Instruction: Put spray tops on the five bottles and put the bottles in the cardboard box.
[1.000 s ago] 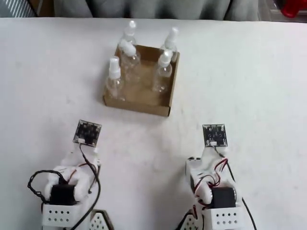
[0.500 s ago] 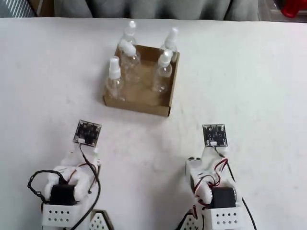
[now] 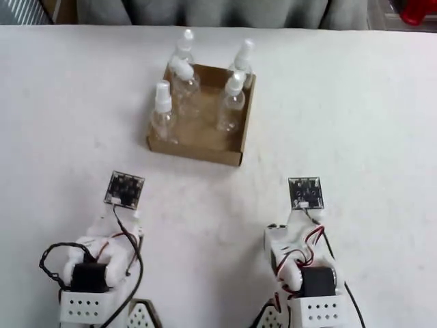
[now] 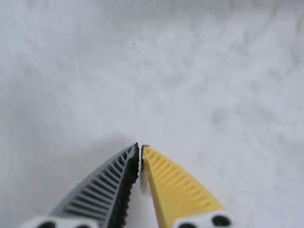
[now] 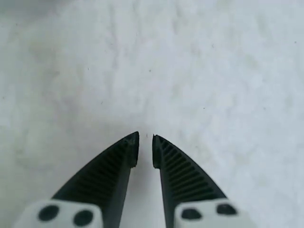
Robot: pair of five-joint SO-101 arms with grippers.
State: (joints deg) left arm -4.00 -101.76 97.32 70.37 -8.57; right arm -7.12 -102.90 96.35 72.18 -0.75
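**White table, five capped spray bottles in a box, two arms at the near edge**

White and faintly mottled, the table (image 3: 362,102) stretches across the high view. A shallow, open brown cardboard box (image 3: 202,152) sits toward its far middle, turned slightly askew.

Five small bottles of clear plastic stand upright inside the box, each wearing a white spray top.
- One bottle (image 3: 162,115) is at the box's near left side.
- A second bottle (image 3: 184,85) stands just behind the first.
- A third bottle (image 3: 184,42) is at the far left corner, its top rising past the rim.
- A fourth bottle (image 3: 242,56) is at the far right corner.
- A fifth bottle (image 3: 231,106) stands in front of the fourth, on the right side.

The bottles are see-through enough that the cardboard floor shows through them.

Both arms sit at the table's near edge, well apart from the box. The left arm (image 3: 92,263) is on the left and the right arm (image 3: 304,263) on the right, each white with red and black wires.

In the left wrist view, the left gripper (image 4: 141,150) has one grey and one yellow ribbed finger. The tips are pressed together over bare table, and they grasp nothing.

In the right wrist view, the right gripper (image 5: 145,142) has two black ribbed fingers. They are drawn in to a thin slit at the tips, with nothing between them.
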